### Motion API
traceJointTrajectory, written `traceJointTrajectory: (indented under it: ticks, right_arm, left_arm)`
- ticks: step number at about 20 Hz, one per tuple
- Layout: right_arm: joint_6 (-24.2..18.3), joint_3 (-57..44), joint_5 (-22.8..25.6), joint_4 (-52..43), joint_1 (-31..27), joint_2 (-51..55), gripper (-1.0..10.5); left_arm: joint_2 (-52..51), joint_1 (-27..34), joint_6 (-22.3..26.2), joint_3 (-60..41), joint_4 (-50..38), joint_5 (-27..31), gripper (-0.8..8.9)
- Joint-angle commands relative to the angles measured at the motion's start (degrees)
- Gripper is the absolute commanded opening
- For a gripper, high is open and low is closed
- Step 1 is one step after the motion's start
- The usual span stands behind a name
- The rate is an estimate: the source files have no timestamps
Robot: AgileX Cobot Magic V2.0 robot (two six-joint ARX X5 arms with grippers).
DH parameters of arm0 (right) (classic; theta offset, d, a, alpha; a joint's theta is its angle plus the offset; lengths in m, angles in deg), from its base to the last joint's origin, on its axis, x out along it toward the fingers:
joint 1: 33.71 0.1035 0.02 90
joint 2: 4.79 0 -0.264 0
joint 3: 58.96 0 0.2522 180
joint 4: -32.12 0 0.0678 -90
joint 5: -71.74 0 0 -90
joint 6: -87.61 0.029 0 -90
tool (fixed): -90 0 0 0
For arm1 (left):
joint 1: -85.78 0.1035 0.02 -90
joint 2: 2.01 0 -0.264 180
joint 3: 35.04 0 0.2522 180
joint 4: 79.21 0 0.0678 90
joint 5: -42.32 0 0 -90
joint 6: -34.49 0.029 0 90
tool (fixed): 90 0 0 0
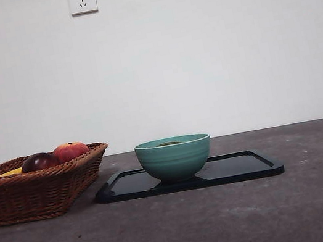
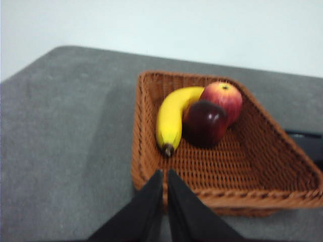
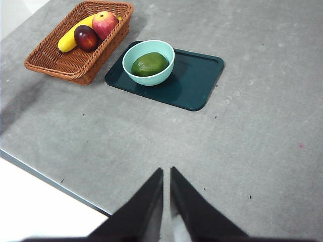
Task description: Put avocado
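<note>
The right gripper [image 3: 166, 174] is hanging high over bare grey table [image 3: 242, 126], well back from everything, its jaws pressed together on nothing; the left gripper [image 2: 165, 176] is likewise pinched closed and empty, sitting just short of the near rim of the wicker basket [image 2: 151, 166]. Farther out, the avocado [image 3: 149, 64] is lying inside the teal bowl [image 3: 136, 75], which is standing on the dark tray [image 3: 197, 85] just beside the basket; a banana [image 2: 170, 118], a maroon fruit [image 2: 204, 123] and a red-orange fruit [image 2: 222, 98] are resting in the basket. The placing is looking finished; what remains is keeping both arms clear, without nudging bowl or tray.
</note>
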Motion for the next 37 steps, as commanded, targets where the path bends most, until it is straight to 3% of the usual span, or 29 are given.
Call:
traceJointTrajectory:
  ticks: [1,5,15,34,37]
  right_arm:
    - [0.55,0.59,0.04,-0.55,0.5,-0.15,0.2]
    - [0.55,0.59,0.04,-0.55,0.5,-0.15,0.2]
    - [0.55,0.59,0.04,-0.55,0.5,-0.15,0.2]
    - [0.55,0.59,0.09,-0.63,0.31,-0.15,0.2]
    - [-4.57,0.57,0.26,-0.98,-3.93,0.33,0.2]
  left_arm:
    - [-0.52,0.11,0.92,-0.52,-0.81,-0.24,0.15]
    - [-1.16,0.11,3.65,-1.14,-0.7,-0.24,0.15]
    - [-1.16,0.96,5.05,-2.05,1.01,0.04,0.15]
    - [-1.16,0.96,4.42,-2.05,0.83,-0.07,0.15]
    - [-1.16,0.96,4.44,-2.03,0.83,-0.07,0.15]
